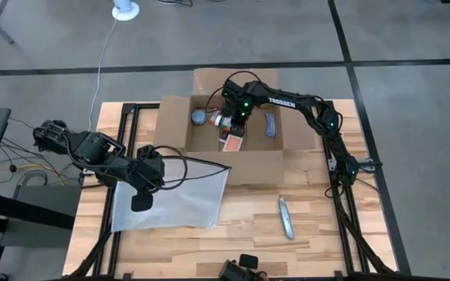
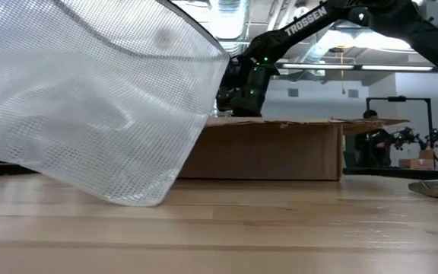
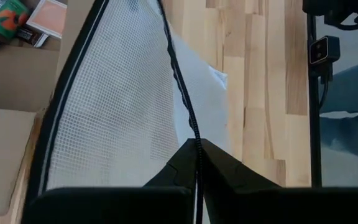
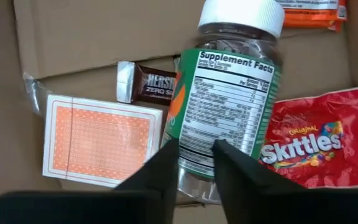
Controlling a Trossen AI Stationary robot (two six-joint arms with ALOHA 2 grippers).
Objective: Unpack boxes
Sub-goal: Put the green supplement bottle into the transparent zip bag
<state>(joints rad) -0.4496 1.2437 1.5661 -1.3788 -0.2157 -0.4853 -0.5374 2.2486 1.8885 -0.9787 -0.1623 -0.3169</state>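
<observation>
The brown cardboard box (image 1: 233, 165) stands open at the table's far middle, flaps spread; the low view shows its near wall (image 2: 280, 152). My right gripper (image 1: 237, 117) reaches down into it and is over a supplement bottle (image 4: 229, 81) with a white cap. Around the bottle in the box lie a card deck (image 4: 98, 140), a chocolate bar (image 4: 151, 84) and a red sweets bag (image 4: 309, 140). My left gripper (image 1: 141, 195) is shut on a clear mesh zip bag (image 1: 178, 195) near the table's left. My left gripper pinches the zip bag's dark zip edge (image 3: 191, 124) between its two fingers. The bag spreads out beyond the fingers, held up, with its lower corner (image 2: 139, 199) down at the table top. My right gripper hovers over the bottle's labelled body near its bottom end (image 4: 197, 134) with its two fingers (image 4: 235, 165), coming from above into the box. The cap end points away from the fingers.
A folding utility knife (image 1: 286, 217) lies on the bare wood toward the near right. A round tin (image 1: 199, 117) and a blue packet (image 1: 269, 125) also sit in the box. Black frame rails (image 1: 342, 195) run along both table sides.
</observation>
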